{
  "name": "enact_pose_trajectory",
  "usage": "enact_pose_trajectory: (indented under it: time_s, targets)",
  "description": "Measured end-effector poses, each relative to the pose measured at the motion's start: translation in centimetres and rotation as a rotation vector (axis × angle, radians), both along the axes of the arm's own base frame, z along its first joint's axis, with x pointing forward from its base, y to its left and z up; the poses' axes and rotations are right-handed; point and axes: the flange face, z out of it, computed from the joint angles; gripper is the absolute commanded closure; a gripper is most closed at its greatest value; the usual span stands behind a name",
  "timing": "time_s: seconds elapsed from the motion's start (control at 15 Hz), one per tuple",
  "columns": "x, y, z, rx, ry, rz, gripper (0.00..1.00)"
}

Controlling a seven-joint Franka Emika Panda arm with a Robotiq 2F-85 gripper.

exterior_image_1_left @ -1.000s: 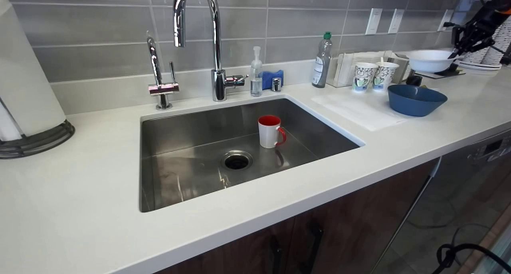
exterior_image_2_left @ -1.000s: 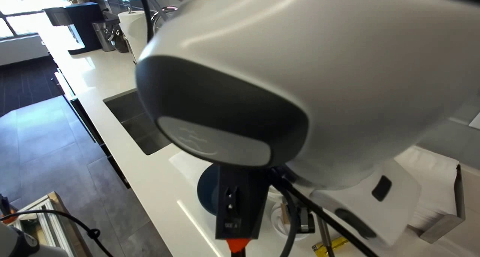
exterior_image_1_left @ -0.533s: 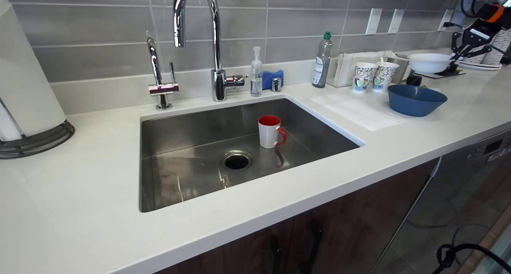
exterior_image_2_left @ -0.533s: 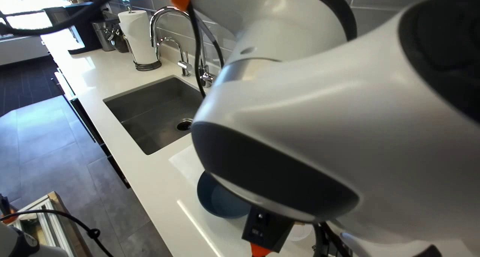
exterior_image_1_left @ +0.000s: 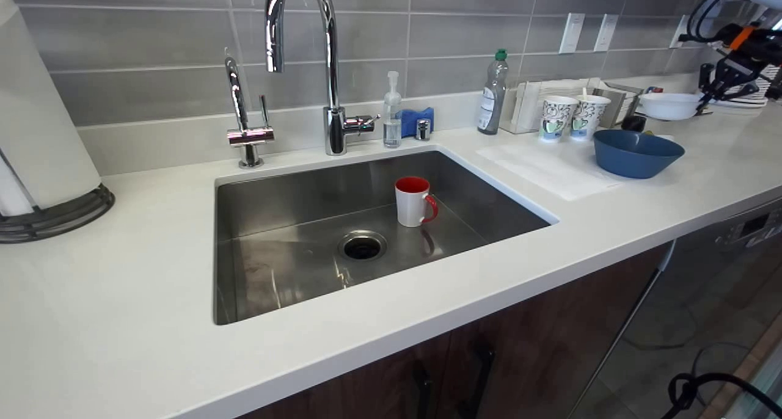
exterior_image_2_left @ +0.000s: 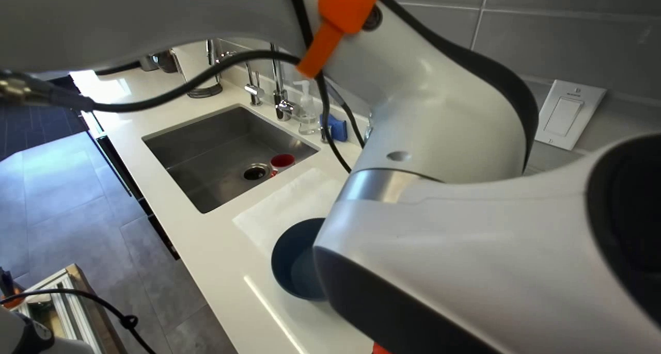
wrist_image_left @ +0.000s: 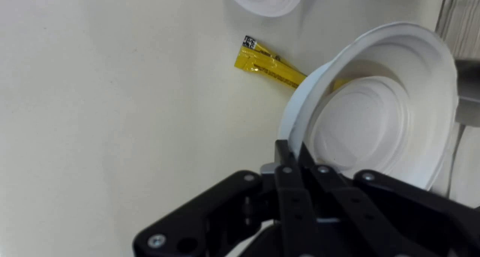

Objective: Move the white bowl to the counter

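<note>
Pinching the white bowl by the rim, the gripper has one jaw outside, one inside. The bowl extends to the gripper's upper right in the wrist view, so a level set-down likely hinges on that offset. In an exterior view it is beyond the blue bowl, contact with the worktop unclear.

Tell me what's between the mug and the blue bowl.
From the mug to the blue bowl: the sink's edge, a strip of counter, then a flat white sheet, in both exterior views.
</note>
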Motion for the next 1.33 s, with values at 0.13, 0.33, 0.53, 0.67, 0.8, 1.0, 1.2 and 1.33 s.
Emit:
enact_pose_trajectory:
  time_s: [0.13, 0.33, 0.53, 0.67, 0.8, 1.0, 1.2, 1.33]
  targets:
    - [0.2, -0.5, -0.8, 0.01, 0.006, -0.095, 0.99]
    - [0.4, -1.0, -2.1, 0.03, 0.013, -0.225, 0.99]
    - [0.4, -1.4, -3.3, 0.059, 0.023, -0.341, 0.99]
    - [0.5, -1.6, -4.1, 0.077, 0.031, -0.399, 0.69]
    - [0.6, -1.7, -4.6, 0.086, 0.036, -0.432, 0.56]
    - [1.0, -1.8, -4.4, 0.068, 0.023, -0.448, 0.36]
    - [2.2, -1.2, -3.3, 0.048, 0.001, -0.421, 0.15]
    - [3.4, -0.2, -1.9, 0.053, -0.006, -0.348, 0.02]
